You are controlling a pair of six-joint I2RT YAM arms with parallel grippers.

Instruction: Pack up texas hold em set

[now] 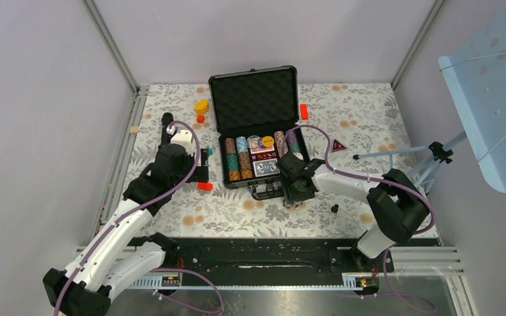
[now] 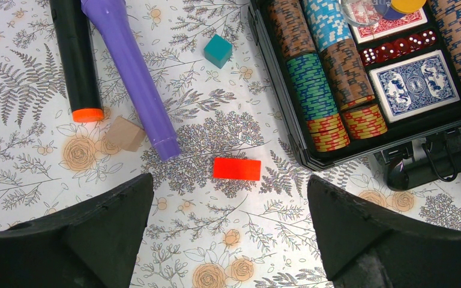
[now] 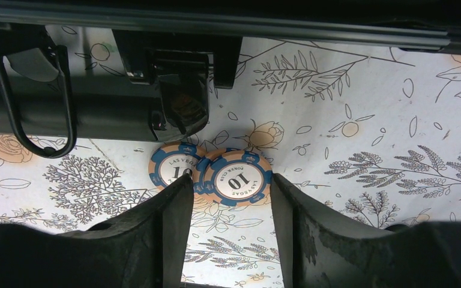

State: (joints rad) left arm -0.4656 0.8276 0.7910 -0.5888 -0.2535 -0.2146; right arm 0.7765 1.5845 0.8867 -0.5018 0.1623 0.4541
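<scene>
At least three loose chips lie on the bench (image 1: 171, 217) just in front of the open case (image 1: 253, 102), beside its handle (image 3: 96, 111). The right chip (image 3: 238, 179) lies over most of another, next to the left chip (image 3: 171, 168). The right tool (image 3: 230, 207) stands over them with a jaw on either side of the right chip; we cannot tell whether it pinches or only brackets it. We judge the step to be returning these strays to the chip rows (image 1: 237, 158). We take the upper chip alone, keep the left finger off its neighbour, grip across the rim, and lift clear of the handle first. The left tool (image 2: 229, 198) hangs released wide over the red block (image 2: 237, 168).
</scene>
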